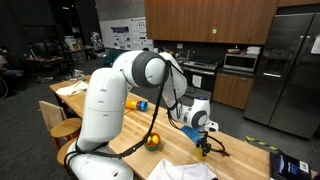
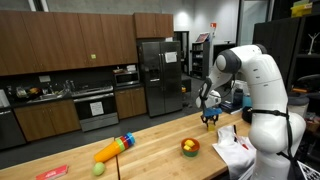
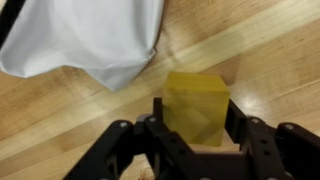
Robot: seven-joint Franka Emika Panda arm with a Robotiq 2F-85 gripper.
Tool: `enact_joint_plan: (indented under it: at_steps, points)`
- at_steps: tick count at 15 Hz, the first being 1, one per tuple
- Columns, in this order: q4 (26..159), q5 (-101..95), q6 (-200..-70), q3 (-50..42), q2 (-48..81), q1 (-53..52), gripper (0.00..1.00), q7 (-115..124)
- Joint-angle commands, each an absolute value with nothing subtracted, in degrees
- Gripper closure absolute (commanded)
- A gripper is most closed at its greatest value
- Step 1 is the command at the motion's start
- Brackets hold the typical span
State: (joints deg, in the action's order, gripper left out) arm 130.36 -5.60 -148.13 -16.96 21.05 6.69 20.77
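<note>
Woodgrain countertop (image 3: 270, 60) in a kitchen of dark cabinets (image 2: 60, 40) — your gripper (image 3: 195, 110) releases a matte, square-edged yellow cube (image 3: 197, 92), low at the planks, just beside a crumpled white cloth (image 3: 90, 40).

The arm (image 1: 112, 95) rises from its base, bends at the elbow and reaches forward and down. In both exterior views the wrist (image 1: 195, 112) points the gripper (image 1: 205, 142) straight downward, set low. In the wrist view the fingers (image 3: 158, 112) stand half closed, their pads against opposite sides of a yellow block (image 3: 197, 100).
</note>
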Motion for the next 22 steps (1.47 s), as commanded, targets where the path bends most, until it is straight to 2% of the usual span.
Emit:
enact_joint_plan:
  at_steps: [1,3,4,9,13,14,17,22]
  points:
    - [132.6,-15.0,-149.9,-21.4,18.2,1.6,0.11,26.3]
    - [133.9,-22.8,-149.7,-24.3,15.6,-1.5,0.02,30.5]
    - [134.4,-26.1,-148.9,-25.2,14.3,-2.7,0.00,32.7]
    - [140.1,-38.4,-142.4,-22.9,3.0,-2.1,0.00,35.8]
    - [149.5,-41.4,-140.9,-17.5,-9.5,3.1,0.00,24.7]
    - [143.4,-39.4,-141.6,-15.9,-1.1,4.0,0.00,29.9]
    - [148.3,-39.5,-141.6,-14.1,-7.4,6.0,0.00,25.6]
    - [149.2,-39.4,-141.7,-13.9,-8.5,6.3,0.00,24.7]
